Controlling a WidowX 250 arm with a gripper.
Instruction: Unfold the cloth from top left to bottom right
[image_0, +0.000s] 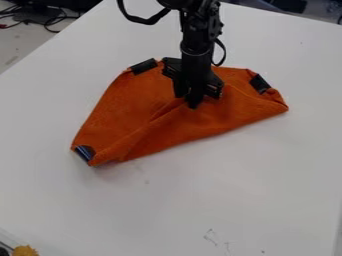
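Your cloth (127, 110) lies folded on the table (200, 200), mid-view and toward the top, its long axis slanting from the lower left up to the right. One dark patch (84, 152) marks the lower-left corner, and a ridge runs from near it up to the gripper (194, 103). That is the line to work from: the gripper hangs over the upper middle of the cloth, at the ridge's upper end, so most of the long lower edge lies below it, to both sides. You can't tell from here how far open it is, or whether it has hold of any cloth; check that before you lift. The only arm (196, 40) comes in from the top edge, above the cloth. I judge your next move should carry the top layer across that lower edge, toward the bottom right; a pinch through both layers could drag the whole cloth.
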